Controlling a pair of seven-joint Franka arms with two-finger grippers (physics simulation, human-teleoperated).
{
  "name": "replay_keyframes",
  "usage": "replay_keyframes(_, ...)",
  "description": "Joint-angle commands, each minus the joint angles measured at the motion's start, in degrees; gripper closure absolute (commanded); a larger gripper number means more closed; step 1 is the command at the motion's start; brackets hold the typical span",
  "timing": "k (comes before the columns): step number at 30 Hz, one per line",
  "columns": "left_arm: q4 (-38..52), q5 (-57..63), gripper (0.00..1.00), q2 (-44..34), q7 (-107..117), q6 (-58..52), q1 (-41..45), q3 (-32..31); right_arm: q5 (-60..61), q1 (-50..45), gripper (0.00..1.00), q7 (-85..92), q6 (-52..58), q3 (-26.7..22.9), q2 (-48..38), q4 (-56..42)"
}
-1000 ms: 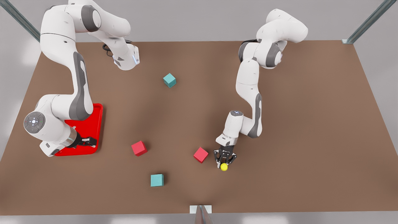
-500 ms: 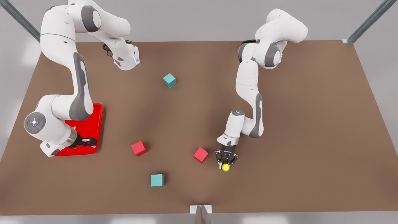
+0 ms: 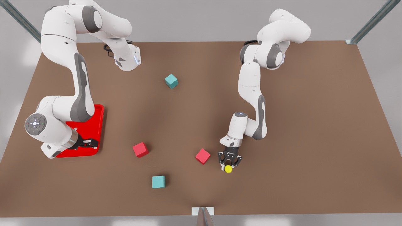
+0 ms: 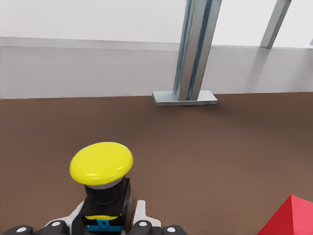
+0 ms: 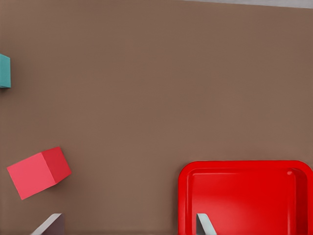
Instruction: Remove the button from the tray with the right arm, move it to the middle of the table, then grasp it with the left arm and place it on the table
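The button [image 3: 228,169], with its yellow cap and black base, is held low over the brown table [image 3: 314,125], right of the middle near the front edge. My left gripper [image 3: 229,163] is shut on the button's base. In the left wrist view the button [image 4: 101,162] sticks out from between the fingers [image 4: 140,218]. The red tray [image 3: 91,125] lies at the front view's left. Above its near corner my right gripper [image 3: 89,142] hangs open. In the right wrist view its fingertips [image 5: 49,224] are wide apart, one over the tray [image 5: 244,169], with nothing between them.
A red cube [image 3: 203,156] sits just left of the left gripper, and another red cube [image 3: 140,149] lies nearer the tray. One teal cube [image 3: 158,181] is near the front edge, another [image 3: 171,81] farther back. A metal post [image 3: 203,213] stands at the front edge.
My left gripper has drifted slightly toward the front view's right with the button in it. The right arm has barely moved.
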State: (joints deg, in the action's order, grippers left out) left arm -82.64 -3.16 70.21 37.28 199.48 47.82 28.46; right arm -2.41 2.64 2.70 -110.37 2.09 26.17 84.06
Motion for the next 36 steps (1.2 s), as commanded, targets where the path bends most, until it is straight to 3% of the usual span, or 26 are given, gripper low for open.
replay_keyframes(1,0.0,0.0,0.01,-0.1,-0.5,0.0,0.0,0.0,0.0,0.0,0.00,0.1,0.0,0.0,-0.1,0.0)
replay_keyframes(13,-0.5,-0.3,0.01,-2.0,-0.5,-0.1,0.3,-0.2,0.0,0.0,0.00,0.0,-0.5,0.0,-0.2,-0.1)
replay_keyframes(19,-1.9,-0.2,0.01,-3.8,-0.5,-0.2,0.3,-0.2,0.0,0.6,0.00,0.5,4.8,0.3,-6.7,0.0)
replay_keyframes(27,-4.5,0.1,0.01,-10.9,-1.0,-5.0,0.9,-0.2,-0.1,-0.1,0.00,4.2,8.4,0.5,-8.2,-1.2)
replay_keyframes(28,-6.4,0.3,0.01,-14.2,-1.2,-8.0,1.4,-0.2,-0.1,0.0,0.00,4.7,9.7,1.2,-8.3,-1.1)
replay_keyframes(29,-7.5,0.4,0.01,-20.7,-3.8,-18.1,2.2,-0.2,-0.1,0.7,0.00,11.4,9.4,1.2,-8.2,-1.3)
replay_keyframes(32,-3.0,-0.4,0.01,-37.8,-15.2,-61.0,0.7,-0.9,-0.1,0.9,0.00,13.3,8.7,0.9,-7.8,-1.4)
replay_keyframes(36,7.8,-9.9,0.00,-43.6,-42.3,-99.9,-13.6,-3.0,0.0,0.6,0.00,12.9,7.1,1.0,-8.0,-1.2)
